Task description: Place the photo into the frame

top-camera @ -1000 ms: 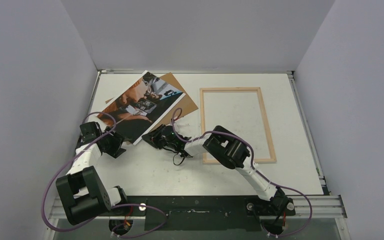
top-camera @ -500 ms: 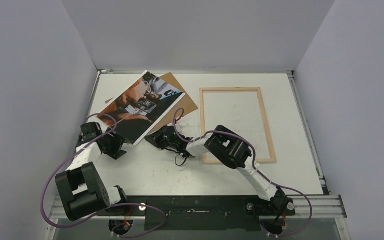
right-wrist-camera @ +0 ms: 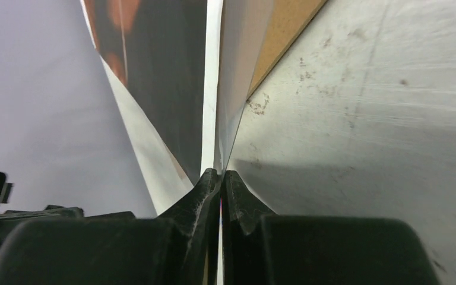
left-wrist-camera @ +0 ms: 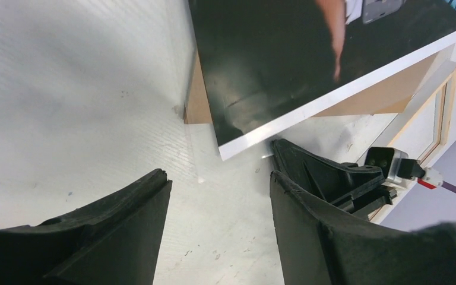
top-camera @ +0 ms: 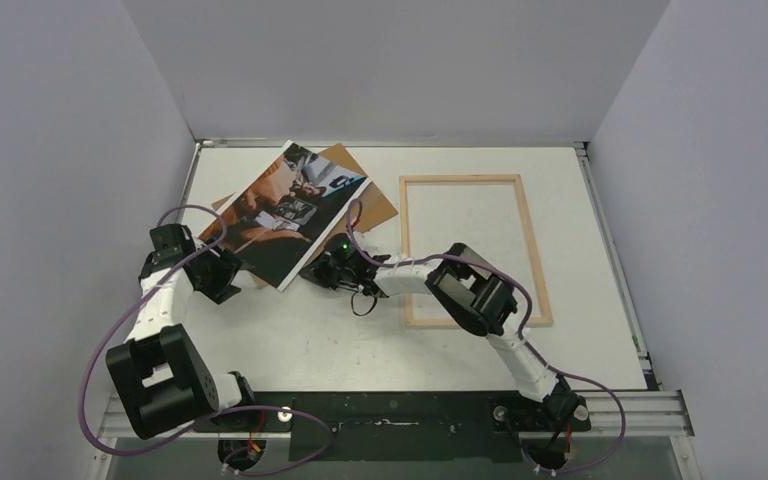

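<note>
Photo [top-camera: 285, 212] is lying at the upper left of the table [top-camera: 290, 340], right jaws clamping its near edge; left jaws are gaping apart just beside its lower corner.

No text, label, brand or number is showing legibly in any view. Pale patches at the far end of the photo [top-camera: 285, 208], lying at the far left of the tabletop [top-camera: 290, 340], are appearing too small and blurred to read.
</note>
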`<state>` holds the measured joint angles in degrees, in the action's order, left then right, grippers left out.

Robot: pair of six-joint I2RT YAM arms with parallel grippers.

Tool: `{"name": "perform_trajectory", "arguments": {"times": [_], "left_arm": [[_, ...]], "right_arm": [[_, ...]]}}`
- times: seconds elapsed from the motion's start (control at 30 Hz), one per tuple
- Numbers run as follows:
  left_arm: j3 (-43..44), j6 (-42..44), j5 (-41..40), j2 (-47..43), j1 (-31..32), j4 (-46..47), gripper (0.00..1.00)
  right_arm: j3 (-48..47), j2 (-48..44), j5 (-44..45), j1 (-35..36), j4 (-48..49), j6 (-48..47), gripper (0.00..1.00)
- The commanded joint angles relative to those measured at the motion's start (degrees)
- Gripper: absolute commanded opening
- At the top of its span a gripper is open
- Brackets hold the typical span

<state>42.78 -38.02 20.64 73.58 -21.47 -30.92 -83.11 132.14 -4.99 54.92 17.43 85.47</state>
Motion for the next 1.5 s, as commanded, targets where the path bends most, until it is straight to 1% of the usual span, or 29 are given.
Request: {"name": "perform_trajectory", "arguments": {"times": [0.0, 0.03, 0.1, 0.23, 0.27, 0.47, 0.57, 0.63, 0.8, 1.0, 1.27, 1.33, 1.47], "left_arm": [[5.8, 3.2, -0.9, 0.1, -0.3, -2.6, 0.62], [6.3, 3.5, -0.4, 0.4, -0.3, -1.9, 0.62], [7.4, 3.7, 1.6, 2.1, -0.3, -0.1, 0.64], [11.2, 2.9, 8.7, 9.2, -0.1, 6.0, 0.64], [12.4, 2.6, 9.8, 11.4, -0.1, 7.4, 0.64], [19.5, 3.3, 11.2, 22.5, 0.0, 11.4, 0.64], [22.0, 1.9, 14.0, 26.7, 0.2, 16.3, 0.63], [23.9, 1.9, 14.6, 29.0, 0.7, 17.8, 0.62], [30.0, 4.1, 11.4, 34.2, 3.4, 16.1, 0.61], [32.2, 4.6, 9.7, 40.7, 4.9, 16.4, 0.61], [33.5, 6.9, 6.3, 44.2, 6.3, 14.3, 0.61], [34.3, 8.0, 4.2, 44.5, 6.3, 12.4, 0.61], [36.1, 9.9, -0.2, 44.2, 6.4, 9.4, 0.61]], "right_arm": [[-3.7, -8.0, 0.0, -2.1, -16.9, -6.8, 0.0], [-4.4, -8.4, 0.0, -2.4, -20.4, -7.3, 0.0], [-5.8, -9.6, -0.6, -3.0, -24.3, -8.4, 0.0], [-10.6, -11.1, -0.5, -3.7, -32.9, -13.0, 0.0], [-11.1, -11.5, -0.6, -3.9, -33.9, -14.0, 0.0], [-17.4, -12.4, -0.4, -5.0, -43.9, -21.2, 0.0], [-20.9, -12.7, -0.8, -5.5, -49.0, -25.4, 0.0], [-23.3, -12.8, -1.4, -6.1, -52.2, -28.6, 0.0], [-28.2, -13.6, -4.4, -9.0, -59.6, -33.9, 0.0], [-27.1, -17.0, -7.8, -12.2, -62.3, -37.5, 0.0], [-23.7, -21.6, -11.3, -17.7, -64.7, -42.5, 0.0], [-23.5, -22.9, -12.0, -19.5, -65.9, -44.2, 0.0], [-22.4, -26.2, -17.1, -24.0, -66.3, -47.9, 0.0]]}}
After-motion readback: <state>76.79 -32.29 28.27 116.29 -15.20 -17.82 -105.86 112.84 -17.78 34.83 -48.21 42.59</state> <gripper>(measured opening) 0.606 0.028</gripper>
